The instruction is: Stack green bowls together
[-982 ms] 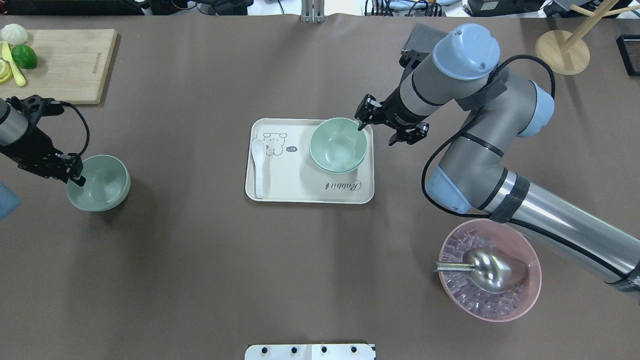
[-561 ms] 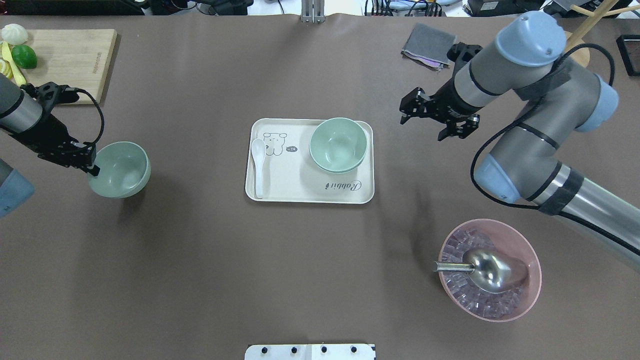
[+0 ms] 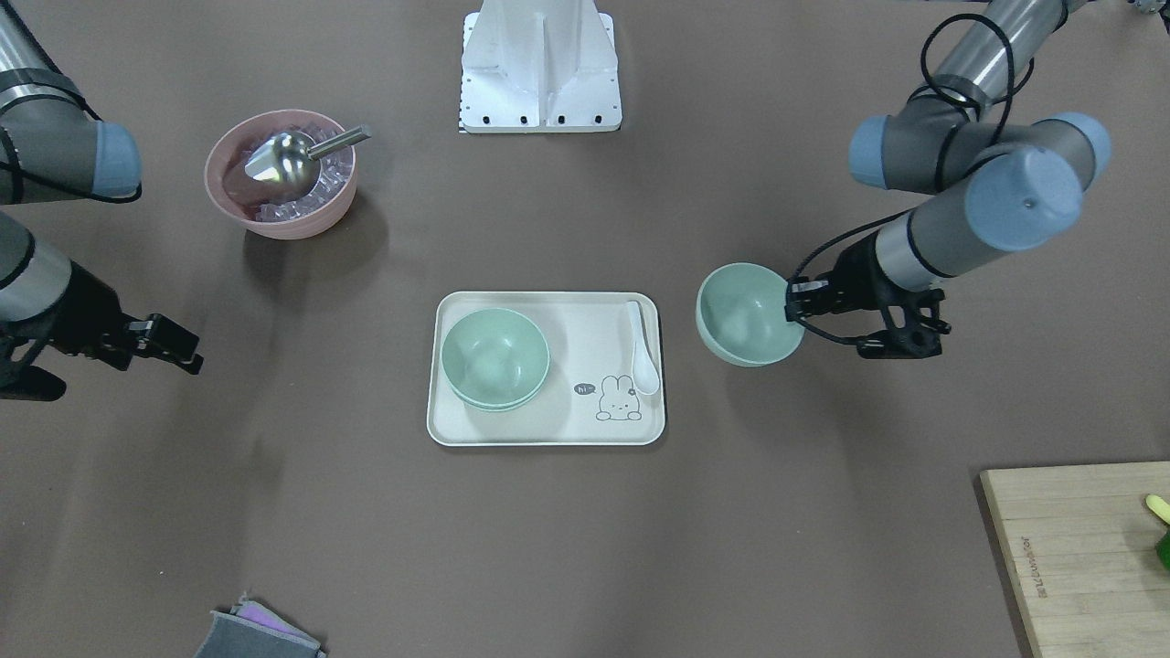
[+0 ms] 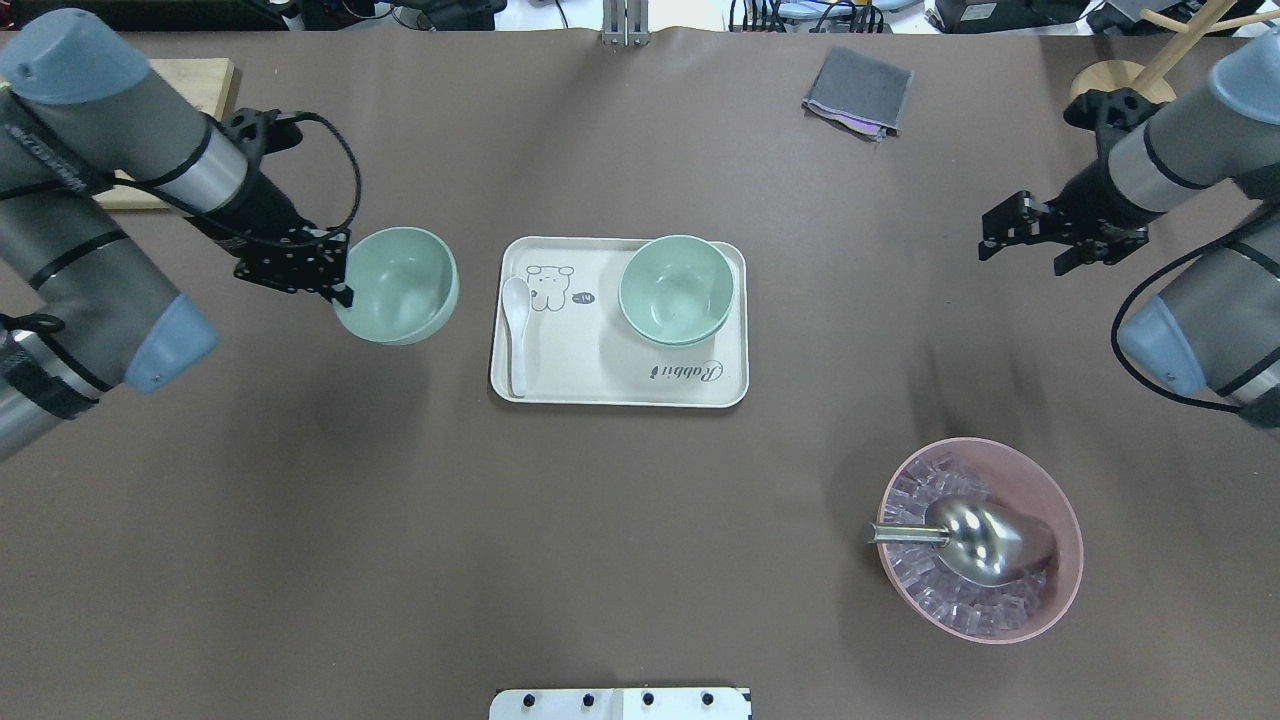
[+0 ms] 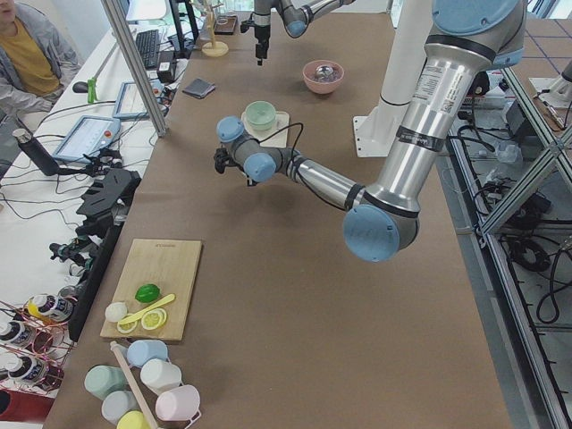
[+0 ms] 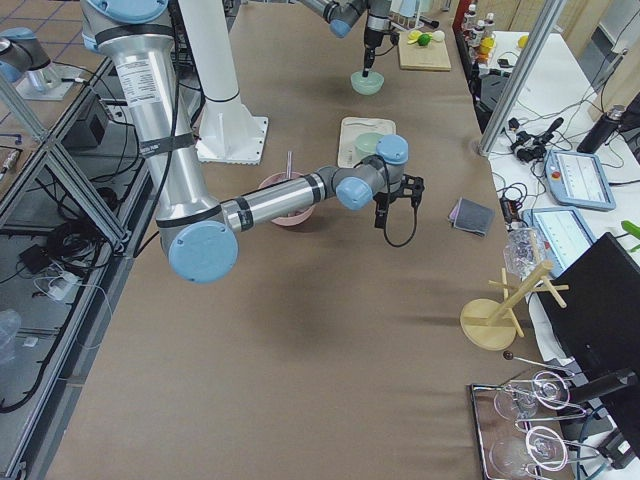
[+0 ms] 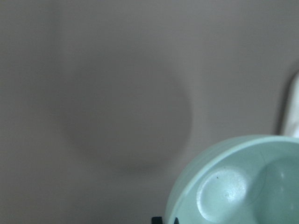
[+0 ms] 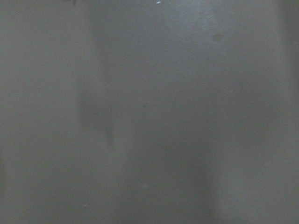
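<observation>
- The left gripper (image 4: pixel 343 290), its jaws clamped on the rim of one green bowl (image 4: pixel 400 287), holds it raised over the brown tabletop (image 4: pixel 640 550), just beside the spoon end of the cream tray (image 4: pixel 600 375).
- The other green bowls (image 4: pixel 677 290) sit nested at the tray's opposite end; the front-facing view shows a second rim under the top one.
- A white spoon (image 4: pixel 516 330) lies along the tray's edge, next to a printed rabbit.
- The right gripper (image 4: pixel 1022 262) hangs well apart from the tray, jaws apart and holding nothing.
- A pink bowl (image 4: pixel 1072 520) of ice, with a metal scoop (image 4: pixel 985 540) resting in it, stands on the right arm's side, close to the robot.
</observation>
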`<action>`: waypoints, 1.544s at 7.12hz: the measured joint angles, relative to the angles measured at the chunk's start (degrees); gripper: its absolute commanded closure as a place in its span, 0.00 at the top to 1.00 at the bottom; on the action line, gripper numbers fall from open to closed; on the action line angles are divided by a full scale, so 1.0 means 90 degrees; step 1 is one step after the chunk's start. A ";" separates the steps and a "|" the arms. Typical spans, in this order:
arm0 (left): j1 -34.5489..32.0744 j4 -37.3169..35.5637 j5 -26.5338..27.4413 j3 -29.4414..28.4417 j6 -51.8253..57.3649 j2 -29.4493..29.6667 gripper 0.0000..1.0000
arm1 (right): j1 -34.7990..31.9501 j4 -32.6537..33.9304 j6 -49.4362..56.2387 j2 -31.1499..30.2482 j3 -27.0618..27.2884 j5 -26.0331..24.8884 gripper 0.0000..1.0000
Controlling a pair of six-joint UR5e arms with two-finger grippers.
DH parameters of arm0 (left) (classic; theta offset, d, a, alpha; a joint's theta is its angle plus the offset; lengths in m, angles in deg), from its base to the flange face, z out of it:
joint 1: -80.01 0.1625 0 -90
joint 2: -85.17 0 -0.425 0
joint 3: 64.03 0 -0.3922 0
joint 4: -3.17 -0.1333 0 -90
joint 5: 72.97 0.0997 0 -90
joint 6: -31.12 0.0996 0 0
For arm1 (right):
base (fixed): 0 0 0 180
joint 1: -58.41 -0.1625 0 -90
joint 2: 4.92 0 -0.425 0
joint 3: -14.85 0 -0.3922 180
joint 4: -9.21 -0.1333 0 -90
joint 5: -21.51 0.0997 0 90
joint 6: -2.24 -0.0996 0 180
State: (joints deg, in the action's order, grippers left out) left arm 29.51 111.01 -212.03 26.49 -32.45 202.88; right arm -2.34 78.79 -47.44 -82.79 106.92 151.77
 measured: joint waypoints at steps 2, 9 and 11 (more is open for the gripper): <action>0.0738 0.0004 0.0660 -0.0079 -0.1216 0.0911 0.00 | -0.0525 -0.0022 0.1306 -0.0367 -0.0327 0.0089 1.00; 0.1402 0.0132 0.1583 -0.1318 -0.1840 0.2472 0.00 | -0.1334 -0.0058 0.2977 -0.0823 -0.0777 0.0412 1.00; 0.1397 0.0380 0.1751 -0.1536 -0.1830 0.2560 0.00 | -0.1336 -0.0072 0.2981 -0.0849 -0.0777 0.0410 1.00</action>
State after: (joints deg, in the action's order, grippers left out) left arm 42.09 114.43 -196.26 12.67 -48.92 225.92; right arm -14.36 78.14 -20.62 -90.44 99.93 155.46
